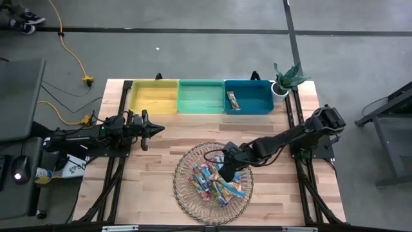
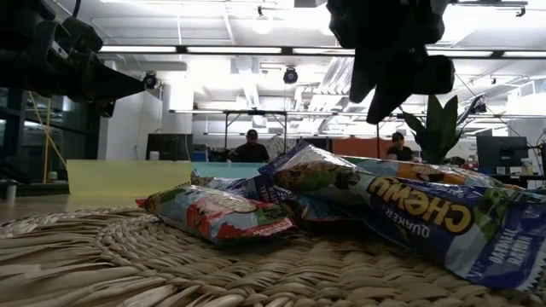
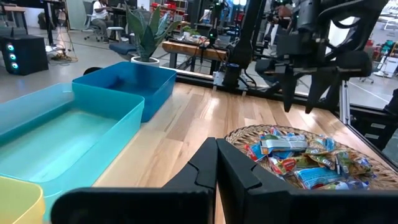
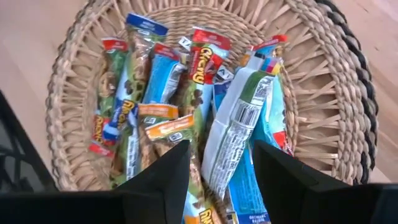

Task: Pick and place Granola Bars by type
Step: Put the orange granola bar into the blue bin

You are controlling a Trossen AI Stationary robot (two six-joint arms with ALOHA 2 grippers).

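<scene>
Several granola bars (image 4: 186, 93) in blue, red and orange wrappers lie piled in a round woven basket (image 1: 183, 196) at the table's near middle. One more bar (image 1: 233, 101) lies in the blue bin (image 1: 257, 96). My right gripper (image 4: 224, 168) hangs open just above the pile, tilted downward, its fingers clear of the wrappers; the left wrist view shows it (image 3: 300, 109) above the basket. My left gripper (image 1: 154, 129) waits shut and level at the table's left, away from the basket.
A yellow bin (image 1: 154, 96) and a green bin (image 1: 201, 96) stand beside the blue one along the far edge. A potted plant (image 1: 286, 80) stands at the far right corner. Bare wood lies between the bins and the basket. People sit in the room behind.
</scene>
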